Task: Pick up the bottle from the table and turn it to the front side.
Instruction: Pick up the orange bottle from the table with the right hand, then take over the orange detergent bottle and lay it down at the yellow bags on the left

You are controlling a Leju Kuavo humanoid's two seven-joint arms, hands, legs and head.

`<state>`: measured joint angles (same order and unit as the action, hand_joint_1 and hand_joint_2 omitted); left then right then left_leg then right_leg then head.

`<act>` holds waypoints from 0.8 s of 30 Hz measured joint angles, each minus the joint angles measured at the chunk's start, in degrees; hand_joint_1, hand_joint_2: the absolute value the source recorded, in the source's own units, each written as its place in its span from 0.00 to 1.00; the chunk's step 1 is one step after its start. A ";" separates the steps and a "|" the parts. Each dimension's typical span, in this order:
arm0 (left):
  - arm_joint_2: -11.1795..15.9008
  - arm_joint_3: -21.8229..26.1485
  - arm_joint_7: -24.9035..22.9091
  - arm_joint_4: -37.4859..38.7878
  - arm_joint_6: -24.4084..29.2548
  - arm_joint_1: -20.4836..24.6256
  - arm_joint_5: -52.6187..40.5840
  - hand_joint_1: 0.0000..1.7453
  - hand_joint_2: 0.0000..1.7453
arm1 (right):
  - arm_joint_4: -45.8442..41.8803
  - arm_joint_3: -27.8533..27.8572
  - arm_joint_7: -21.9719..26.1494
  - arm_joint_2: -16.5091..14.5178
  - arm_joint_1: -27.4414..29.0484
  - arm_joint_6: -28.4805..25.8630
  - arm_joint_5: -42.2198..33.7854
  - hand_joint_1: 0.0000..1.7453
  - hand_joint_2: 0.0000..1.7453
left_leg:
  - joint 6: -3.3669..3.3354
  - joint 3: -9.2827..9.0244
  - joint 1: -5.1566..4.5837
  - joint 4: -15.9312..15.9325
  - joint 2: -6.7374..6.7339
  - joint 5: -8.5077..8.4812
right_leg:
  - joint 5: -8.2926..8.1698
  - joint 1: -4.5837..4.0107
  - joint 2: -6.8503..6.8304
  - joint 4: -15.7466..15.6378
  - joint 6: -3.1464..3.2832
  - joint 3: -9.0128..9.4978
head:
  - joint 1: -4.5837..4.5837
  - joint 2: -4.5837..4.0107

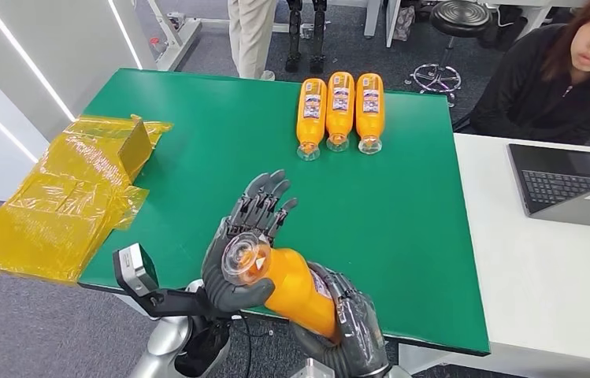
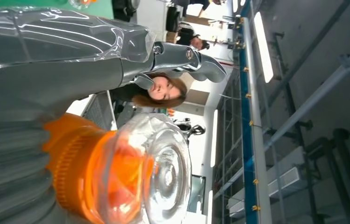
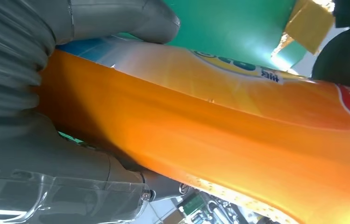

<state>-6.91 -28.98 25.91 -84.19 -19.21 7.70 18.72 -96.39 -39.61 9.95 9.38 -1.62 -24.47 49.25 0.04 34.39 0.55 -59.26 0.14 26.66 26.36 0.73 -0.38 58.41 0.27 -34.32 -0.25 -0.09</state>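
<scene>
Head view | green table (image 1: 402,236), grey floor (image 1: 39,331) | both robot hands, left (image 1: 248,244), right (image 1: 350,327), grasp bottle (image 1: 295,287)

Three bottles (image 1: 339,113) lying side by side at table's (image 1: 402,205) far edge — held bottle (image 1: 291,285) hovering over near edge, left hand (image 1: 246,244) left of it, right hand (image 1: 348,323) beneath; laptop (image 1: 571,185) sitting right of table.

Orange bottle (image 1: 295,287), green table (image 1: 402,220)

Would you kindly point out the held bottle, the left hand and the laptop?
held bottle (image 1: 295,287), head view, orange body.
left hand (image 1: 238,260), head view, palm by the cap end.
laptop (image 1: 563,187), head view, keyboard.
</scene>
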 joint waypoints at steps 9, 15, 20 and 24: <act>0.82 0.00 1.50 -0.01 1.61 2.26 -1.66 1.00 1.00 | 1.52 -0.89 0.00 -1.63 -3.02 1.16 -1.84 1.00 1.00 | 0.00 0.00 0.00 0.00 0.00 0.00 | 0.00 0.00 0.00 0.00 0.00 0.00 | 0.01 0.00; 1.29 -0.02 1.65 0.01 2.63 2.48 -1.72 1.00 1.00 | 1.66 -1.00 -0.01 -1.71 -3.52 1.32 -1.99 1.00 1.00 | 0.00 0.01 0.00 0.00 0.00 0.01 | 0.00 0.00 0.00 -0.01 0.00 0.00 | -0.01 0.00; 1.31 -0.03 1.51 0.02 3.43 2.48 -1.68 1.00 1.00 | 1.71 -0.98 0.02 -1.71 -3.73 1.26 -2.58 1.00 1.00 | 0.00 0.01 0.00 0.00 0.00 0.01 | 0.00 0.00 0.00 -0.01 0.00 0.00 | 0.00 0.00; 1.30 -0.04 1.44 0.02 3.74 2.49 -1.67 1.00 1.00 | 1.91 -0.96 0.04 -1.71 -4.01 1.24 -2.75 1.00 1.00 | 0.00 0.01 0.00 0.00 0.00 0.00 | 0.00 0.00 0.00 -0.01 0.00 0.00 | 0.01 0.00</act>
<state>-5.61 -29.03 27.34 -84.17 -15.47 10.19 17.04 -94.48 -40.57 9.99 7.67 -5.63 -23.23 46.50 0.04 34.40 0.55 -59.26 0.14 26.66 26.36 0.73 -0.38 58.40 0.27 -34.32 -0.24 -0.09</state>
